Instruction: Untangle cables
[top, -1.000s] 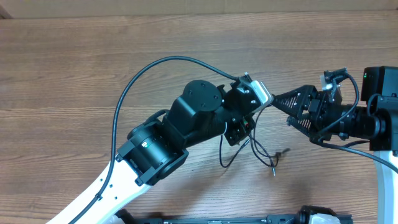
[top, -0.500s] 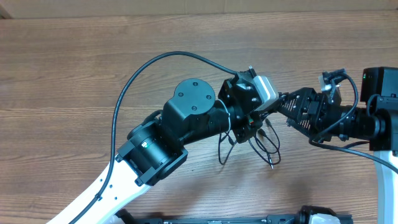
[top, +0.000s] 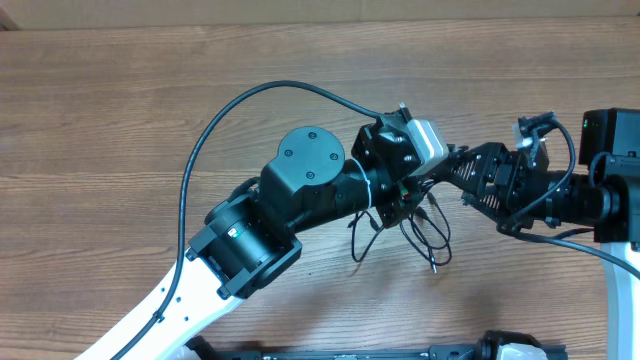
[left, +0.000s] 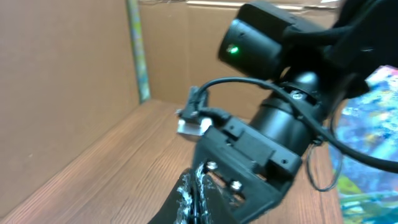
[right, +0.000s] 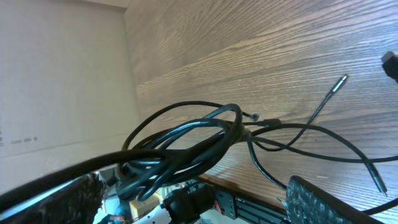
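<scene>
The cables (top: 425, 232) are thin black cords bunched at the table's middle right, with loose loops trailing toward the front edge. My left gripper (top: 407, 193) sits mostly under its own wrist; in the left wrist view it (left: 196, 200) is shut on a black cord pinched between its taped pads. My right gripper (top: 442, 172) reaches in from the right and stands open. In the right wrist view the cable bundle (right: 183, 146) hangs lifted between its wide-apart fingers (right: 336, 202), while silver-tipped ends (right: 339, 81) lie on the wood.
The left arm's thick black hose (top: 215, 130) arcs over the table's left half. A cardboard wall (left: 68, 74) rises along the back. The wooden table's front edge (right: 261, 183) runs close below the bundle.
My left gripper has swung right and turned, carrying the bunched cables toward the right gripper. The loose loops stayed roughly where they were. The right arm has barely moved.
</scene>
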